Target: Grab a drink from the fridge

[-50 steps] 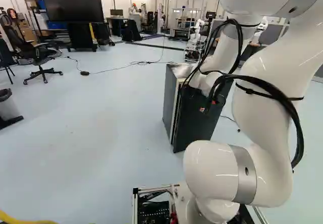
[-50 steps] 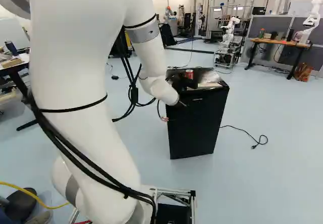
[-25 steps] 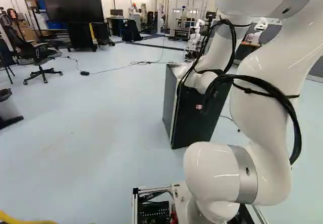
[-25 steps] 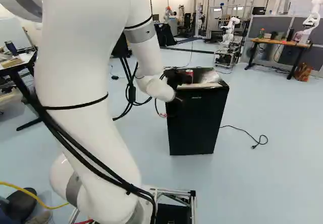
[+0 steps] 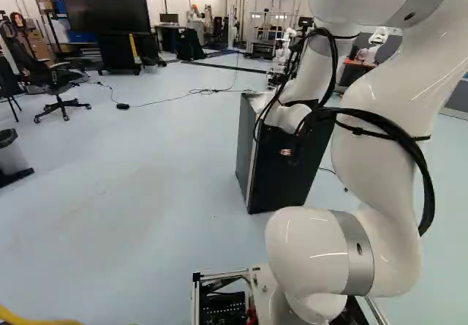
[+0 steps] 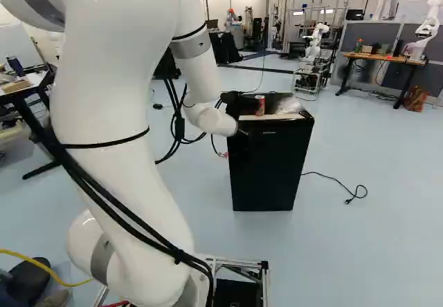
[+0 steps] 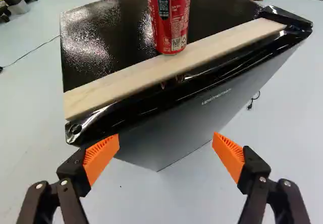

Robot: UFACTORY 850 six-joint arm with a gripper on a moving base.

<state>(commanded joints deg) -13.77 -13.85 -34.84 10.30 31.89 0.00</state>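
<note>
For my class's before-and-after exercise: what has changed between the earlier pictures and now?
The fridge door has swung nearer shut against the cabinet, and the arm has shifted leftward in both base views. The can stays on top, ungripped.

Blk mini fridge (image 6: 270,169) nr ctr, red can (image 6: 260,105) on top, wht arm (image 6: 111,106) at L, plug (image 6: 348,201) on flr (image 6: 374,252)

Boxy black fridge (image 6: 270,169), centre-right of the right base view.
A red cylindrical can (image 7: 169,17) stands atop, by a flat, pale wooden strip (image 7: 118,85).
</note>
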